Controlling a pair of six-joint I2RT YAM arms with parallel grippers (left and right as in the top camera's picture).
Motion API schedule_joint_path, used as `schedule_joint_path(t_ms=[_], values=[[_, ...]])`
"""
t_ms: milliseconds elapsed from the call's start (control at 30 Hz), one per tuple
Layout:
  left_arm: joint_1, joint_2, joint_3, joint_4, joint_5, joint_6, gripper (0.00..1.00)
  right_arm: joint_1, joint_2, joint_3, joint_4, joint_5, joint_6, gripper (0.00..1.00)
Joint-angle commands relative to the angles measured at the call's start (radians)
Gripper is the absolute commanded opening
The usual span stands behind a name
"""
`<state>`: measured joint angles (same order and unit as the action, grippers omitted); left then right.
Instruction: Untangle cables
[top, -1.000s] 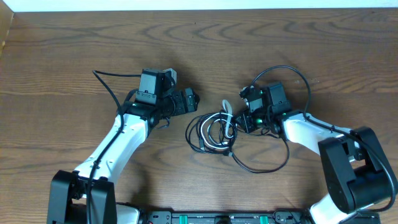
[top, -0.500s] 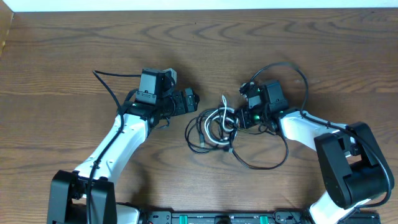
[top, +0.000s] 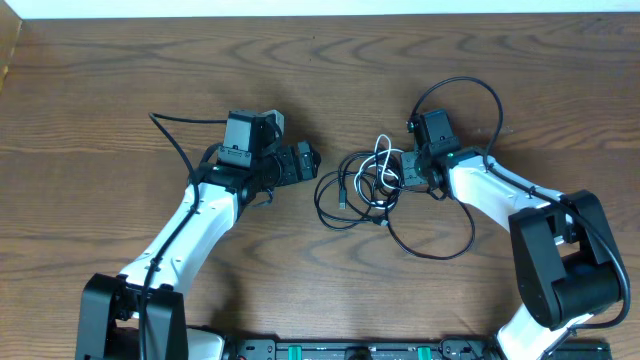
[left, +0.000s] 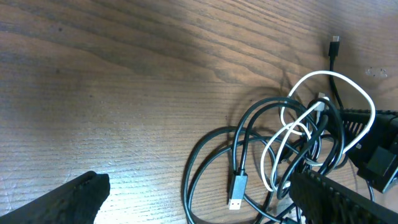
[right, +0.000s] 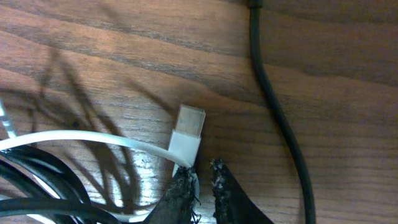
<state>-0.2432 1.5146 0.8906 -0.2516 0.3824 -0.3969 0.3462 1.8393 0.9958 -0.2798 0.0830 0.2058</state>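
Cables (top: 352, 192) lie tangled at middle of worktop (top: 100, 90), dark wood grain, pale strip (top: 300, 8) along far edge. Right gripper (right: 199, 182) sits slightly open at white cable's plug (right: 186, 130). Left gripper (top: 306, 160) gapes wide, empty, just beside tangle toward left edge. One black loop (top: 440, 256) trails toward near edge.

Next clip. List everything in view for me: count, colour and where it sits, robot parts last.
table: one, brown wood, under everything.
black cables: apparently two, black, looped in a tangle mid-table between the grippers.
white cable: one, white, wound through the same tangle, with its plug end at the right gripper.
arms: two, white and black, reaching in from the near edge.
left gripper: one, black, open, left of the tangle.
right gripper: one, black, slightly open at the white cable's plug.
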Motion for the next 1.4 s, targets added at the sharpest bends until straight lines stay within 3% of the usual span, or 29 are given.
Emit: schedule_joint_path(t_ms=[0, 300, 533, 733, 1367], values=[[0.003, -0.005, 0.007, -0.002, -0.010, -0.009, 0.99, -0.006, 0.011, 0.021, -0.010, -0.047, 0.011, 0.16], [0.003, -0.005, 0.007, -0.002, -0.010, -0.009, 0.99, -0.002, 0.012, 0.021, -0.039, -0.105, 0.060, 0.22], [0.003, -0.005, 0.007, -0.002, -0.010, -0.008, 0.99, -0.002, 0.012, 0.021, -0.074, -0.100, 0.096, 0.15], [0.003, -0.005, 0.007, -0.002, -0.010, -0.008, 0.99, -0.002, 0.012, 0.021, -0.080, -0.097, 0.117, 0.01], [0.003, -0.005, 0.007, -0.006, -0.010, -0.009, 0.99, -0.014, 0.012, 0.021, -0.076, -0.093, 0.156, 0.01]])
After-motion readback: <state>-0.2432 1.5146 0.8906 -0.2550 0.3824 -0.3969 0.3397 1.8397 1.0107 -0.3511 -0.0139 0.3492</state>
